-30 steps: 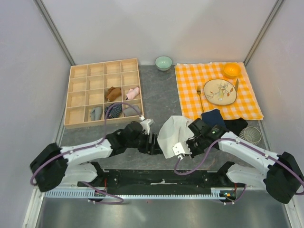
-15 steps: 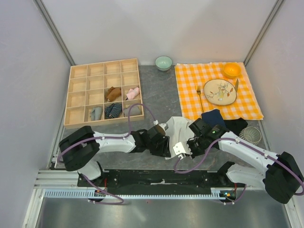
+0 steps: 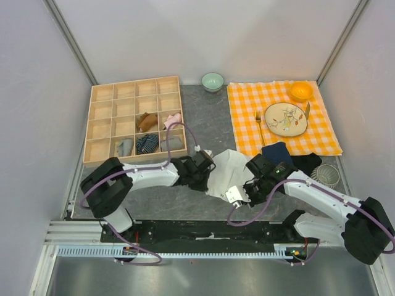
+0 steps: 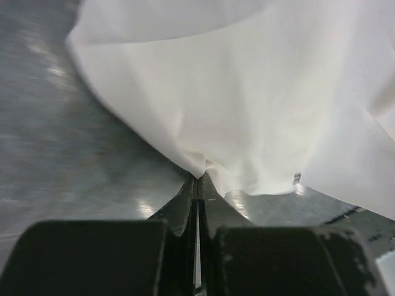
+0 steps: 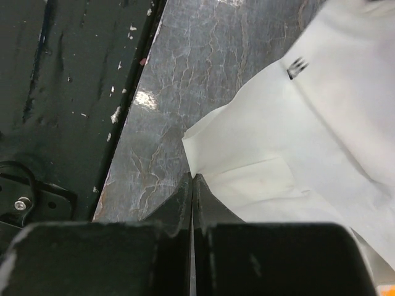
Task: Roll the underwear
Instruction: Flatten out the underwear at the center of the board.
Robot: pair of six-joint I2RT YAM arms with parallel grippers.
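The cream-white underwear (image 3: pixel 227 168) lies loosely bunched on the grey table between my two arms. My left gripper (image 3: pixel 207 170) is shut on its left edge; in the left wrist view the fingertips (image 4: pixel 199 177) pinch a fold of the white cloth (image 4: pixel 247 105). At the garment's near edge my right gripper (image 3: pixel 242 185) is shut on a corner, and the right wrist view shows its tips (image 5: pixel 194 176) clamping that corner of the cloth (image 5: pixel 308 135). A rust-brown underwear piece (image 3: pixel 146 121) sits in a compartment of the wooden box (image 3: pixel 102 117).
The box also holds a dark striped bundle (image 3: pixel 147 143), a pink roll (image 3: pixel 173 120) and grey rolls. An orange-checked cloth (image 3: pixel 244 117) at back right carries a plate (image 3: pixel 286 119), fork and orange bowl (image 3: pixel 301 90). A green bowl (image 3: pixel 213 81), dark cloths (image 3: pixel 278 152) and a wire basket (image 3: pixel 325 175) stand nearby.
My left gripper has moved down to the underwear's left edge and has shut on the cloth. The right gripper has kept its hold with little movement.
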